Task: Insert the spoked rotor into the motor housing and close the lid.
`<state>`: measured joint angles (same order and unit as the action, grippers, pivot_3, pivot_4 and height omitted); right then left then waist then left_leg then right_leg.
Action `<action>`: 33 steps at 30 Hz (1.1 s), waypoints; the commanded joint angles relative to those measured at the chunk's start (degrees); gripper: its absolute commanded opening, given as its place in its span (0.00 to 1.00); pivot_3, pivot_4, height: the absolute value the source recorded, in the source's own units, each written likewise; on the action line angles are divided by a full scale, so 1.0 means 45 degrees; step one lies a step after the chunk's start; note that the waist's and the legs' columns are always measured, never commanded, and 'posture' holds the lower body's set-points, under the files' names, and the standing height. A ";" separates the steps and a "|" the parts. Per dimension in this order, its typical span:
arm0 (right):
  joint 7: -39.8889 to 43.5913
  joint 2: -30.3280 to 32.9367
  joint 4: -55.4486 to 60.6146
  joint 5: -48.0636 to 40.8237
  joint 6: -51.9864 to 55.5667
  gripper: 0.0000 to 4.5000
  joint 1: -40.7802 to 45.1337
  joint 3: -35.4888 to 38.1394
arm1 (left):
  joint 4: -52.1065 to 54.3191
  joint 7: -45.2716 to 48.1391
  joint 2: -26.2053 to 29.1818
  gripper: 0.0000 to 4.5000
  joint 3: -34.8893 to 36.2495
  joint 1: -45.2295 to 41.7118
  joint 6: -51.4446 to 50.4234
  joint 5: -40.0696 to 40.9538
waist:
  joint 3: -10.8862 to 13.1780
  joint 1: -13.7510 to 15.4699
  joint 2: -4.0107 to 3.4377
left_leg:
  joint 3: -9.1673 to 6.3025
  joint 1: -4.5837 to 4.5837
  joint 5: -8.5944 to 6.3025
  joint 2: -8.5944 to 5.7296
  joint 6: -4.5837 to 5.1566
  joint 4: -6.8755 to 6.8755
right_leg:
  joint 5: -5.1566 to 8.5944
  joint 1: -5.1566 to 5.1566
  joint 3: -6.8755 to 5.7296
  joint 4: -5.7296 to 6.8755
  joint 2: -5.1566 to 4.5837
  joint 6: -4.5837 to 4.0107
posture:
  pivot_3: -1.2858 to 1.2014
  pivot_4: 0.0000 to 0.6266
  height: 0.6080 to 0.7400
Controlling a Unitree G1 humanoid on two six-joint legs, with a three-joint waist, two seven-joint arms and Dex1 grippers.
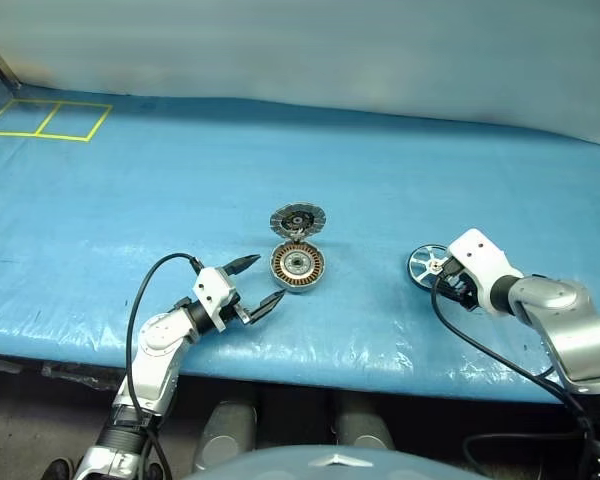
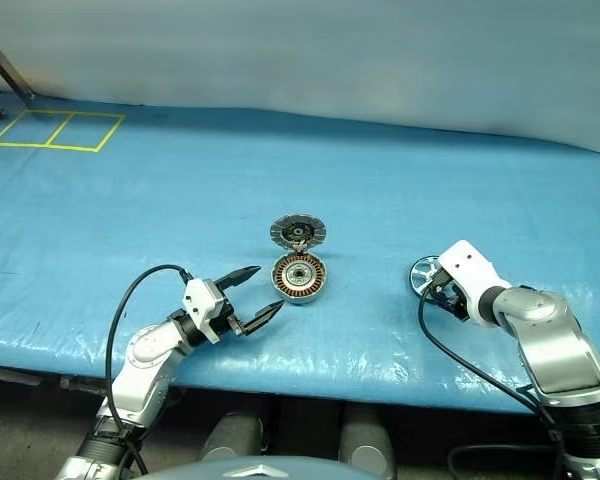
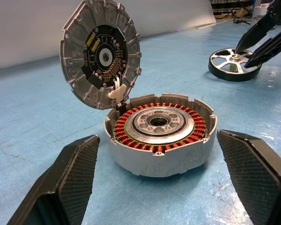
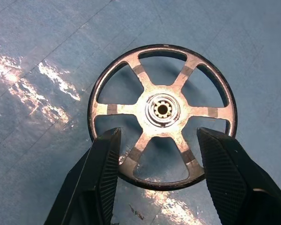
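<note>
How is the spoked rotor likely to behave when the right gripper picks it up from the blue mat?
The spoked rotor looks metal, so probably rigid. Its thin round rim would likely roll if dropped on edge. The right gripper's fingers are over the rim, which may slip when squeezed.

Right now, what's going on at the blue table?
A motor is being assembled. The motor housing sits on the blue table cover with its lid hinged up and its copper windings exposed. The left gripper waits beside it, fingers wide open. The right gripper is over the spoked rotor, which lies flat off to the right, fingers open over its rim, not yet gripping. Nothing is inserted yet.
</note>
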<state>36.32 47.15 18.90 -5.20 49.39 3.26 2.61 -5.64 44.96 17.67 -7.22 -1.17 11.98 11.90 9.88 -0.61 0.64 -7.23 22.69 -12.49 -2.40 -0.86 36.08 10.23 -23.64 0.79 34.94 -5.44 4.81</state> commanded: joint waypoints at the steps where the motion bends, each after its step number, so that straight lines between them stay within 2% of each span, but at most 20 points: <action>1: -0.0162 -0.0040 0.0131 -0.0025 -0.0049 0.61 0.0018 0.0199 | 0.0082 -0.0032 0.0021 0.98 0.0099 -0.0088 0.0340 0.0007 | 0.0000 0.0002 0.0000 | 0.0000 0.0000 0.0000 0.0000 0.0000 0.0003 | 0.0000 0.0001 0.0000 0.0001 0.0000 0.0001 | 0.52 0.24 1.00; 7: -0.0399 -0.0509 -0.0646 -0.0024 -0.0238 0.61 0.0197 0.0045 | -0.0005 -0.0049 0.0000 0.98 0.0066 -0.0139 0.0402 -0.0045 | -0.0002 0.0002 0.0003 | -0.0001 -0.0003 0.0000 0.0001 0.0000 0.0006 | -0.0001 0.0007 0.0000 0.0001 0.0000 0.0001 | 0.52 0.24 1.00; 12: -0.0426 -0.0832 -0.0886 -0.0052 -0.0404 0.36 0.0229 -0.0094 | -0.0010 -0.0108 0.0002 0.98 0.0094 -0.0107 0.0454 -0.0071 | -0.0007 0.0004 0.0006 | -0.0002 -0.0010 0.0000 0.0000 0.0000 0.0007 | -0.0003 0.0013 -0.0001 0.0002 0.0001 0.0001 | 0.52 0.24 1.00; 20: -0.0439 -0.1272 -0.0617 -0.0433 -0.0888 0.36 0.0242 0.0559 | 0.0050 0.0021 0.0105 0.98 0.0156 -0.0033 0.0442 0.0114 | -0.0013 -0.0018 0.0010 | 0.0001 -0.0027 0.0001 0.0006 -0.0001 0.0013 | -0.0003 0.0025 0.0001 0.0009 0.0005 0.0000 | 0.52 0.24 1.00; 26: 0.0570 -0.2335 0.0829 -0.2921 -0.0723 0.36 0.0321 0.1687 | 0.0104 0.0487 0.0142 0.98 0.0163 -0.0063 0.0302 0.0555 | -0.0014 -0.0011 -0.0001 | -0.0001 -0.0016 0.0000 0.0004 0.0001 0.0010 | -0.0007 0.0014 0.0003 0.0008 0.0005 0.0004 | 0.52 0.24 1.00; 33: 0.1576 -0.2538 0.1726 -0.4392 -0.0914 0.36 0.0124 0.1013 | -0.0095 0.1095 0.0154 0.98 0.0165 0.0010 0.0489 0.0912 | -0.0014 0.0000 0.0000 | -0.0003 -0.0017 0.0000 0.0002 0.0001 0.0014 | -0.0006 0.0020 0.0003 0.0007 0.0005 0.0002 | 0.52 0.24 1.00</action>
<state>42.36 36.05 23.59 -22.89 46.42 3.33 7.42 -6.53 49.06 18.21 -7.13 -1.16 12.98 14.82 9.81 -0.61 0.64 -7.24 22.61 -12.49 -2.39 -0.86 36.15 10.20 -23.55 0.80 34.97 -5.42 4.82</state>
